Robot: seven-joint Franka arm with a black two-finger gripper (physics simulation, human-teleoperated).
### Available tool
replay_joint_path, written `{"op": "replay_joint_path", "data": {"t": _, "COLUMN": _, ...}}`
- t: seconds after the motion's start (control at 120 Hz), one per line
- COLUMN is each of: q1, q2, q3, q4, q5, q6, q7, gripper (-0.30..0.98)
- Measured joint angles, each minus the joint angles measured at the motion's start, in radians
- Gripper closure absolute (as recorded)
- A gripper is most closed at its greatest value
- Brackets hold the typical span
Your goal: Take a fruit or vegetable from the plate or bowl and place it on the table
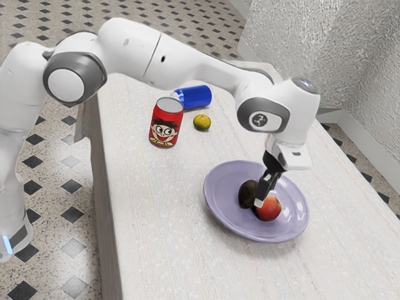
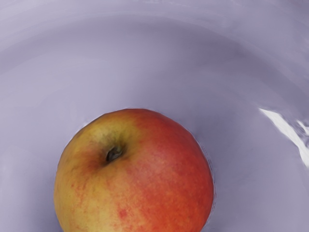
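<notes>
Apple (image 1: pixel 269 209) on purple plate (image 1: pixel 222 209), slightly off centre toward the rim at the exterior view's right, beside avocado (image 1: pixel 246 195). Gripper (image 1: pixel 261 199) low at apple; opening cannot be determined.

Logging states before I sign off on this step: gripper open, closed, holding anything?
Gripper: can't tell whether open or closed, or holding; it is down at the apple on the purple plate.
</notes>
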Motion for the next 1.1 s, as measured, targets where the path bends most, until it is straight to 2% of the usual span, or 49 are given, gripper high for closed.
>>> {"op": "replay_joint_path", "data": {"t": 0.333, "q1": 0.004, "q2": 0.051, "q3": -0.002, "q4": 0.001, "q5": -0.021, "q6": 0.035, "q7": 0.009, "gripper": 0.01}}
{"op": "replay_joint_path", "data": {"t": 0.542, "q1": 0.010, "q2": 0.054, "q3": 0.000, "q4": 0.000, "q5": -0.032, "q6": 0.046, "q7": -0.003, "gripper": 0.37}}
{"op": "replay_joint_path", "data": {"t": 0.642, "q1": 0.011, "q2": 0.040, "q3": 0.000, "q4": 0.000, "q5": -0.027, "q6": 0.038, "q7": -0.025, "gripper": 0.41}}
{"op": "replay_joint_path", "data": {"t": 0.742, "q1": 0.011, "q2": -0.004, "q3": 0.001, "q4": 0.001, "q5": -0.018, "q6": 0.009, "q7": -0.053, "gripper": 0.57}}
{"op": "replay_joint_path", "data": {"t": 0.942, "q1": 0.012, "q2": -0.113, "q3": 0.003, "q4": 0.002, "q5": -0.007, "q6": -0.064, "q7": -0.107, "gripper": 0.59}}
{"op": "replay_joint_path", "data": {"t": 1.1, "q1": 0.024, "q2": -0.163, "q3": 0.046, "q4": 0.040, "q5": -0.004, "q6": -0.131, "q7": -0.155, "gripper": 0.59}}
